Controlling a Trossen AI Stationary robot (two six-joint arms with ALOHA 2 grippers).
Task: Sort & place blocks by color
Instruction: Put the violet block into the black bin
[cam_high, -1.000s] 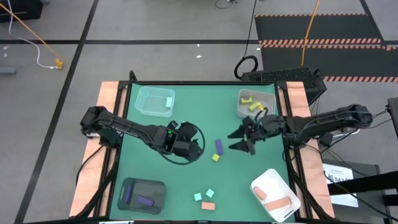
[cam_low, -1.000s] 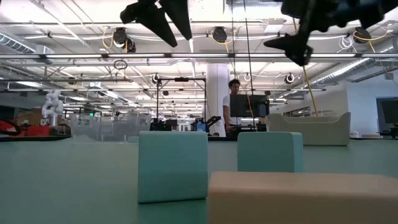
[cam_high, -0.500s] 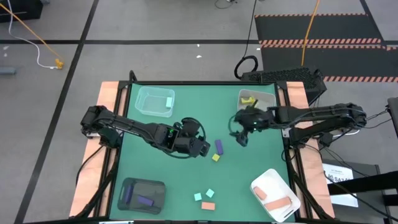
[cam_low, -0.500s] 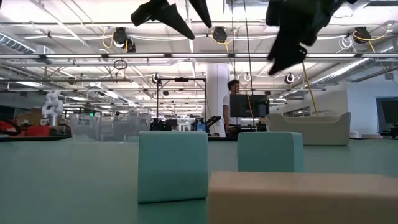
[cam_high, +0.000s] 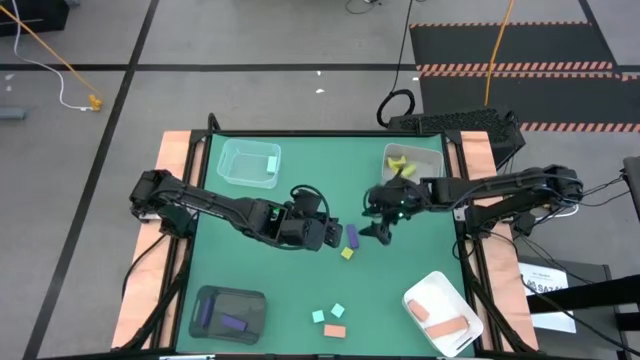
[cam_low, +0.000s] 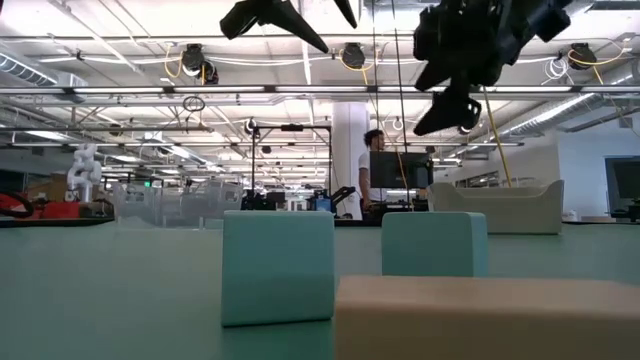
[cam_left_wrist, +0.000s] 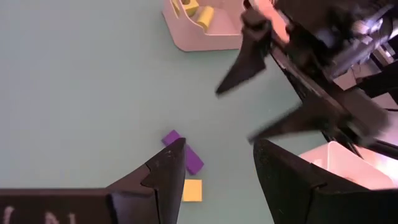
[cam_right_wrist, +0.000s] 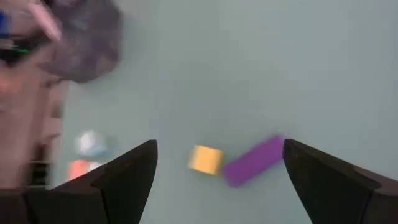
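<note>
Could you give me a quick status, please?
Left gripper and right gripper open, empty, flanking purple block and yellow block. Nothing in the way.

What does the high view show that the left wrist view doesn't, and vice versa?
High only: the clear tray holding a teal block, the dark tray with purple blocks, two teal cubes and a salmon bar near the table's front edge, and both arms in full.

Left wrist only: a close look past the left gripper, fingers apart and empty.

Both: the purple bar beside the yellow cube, the tray of yellow-green pieces, a corner of the white tray, and the open right gripper.
</note>
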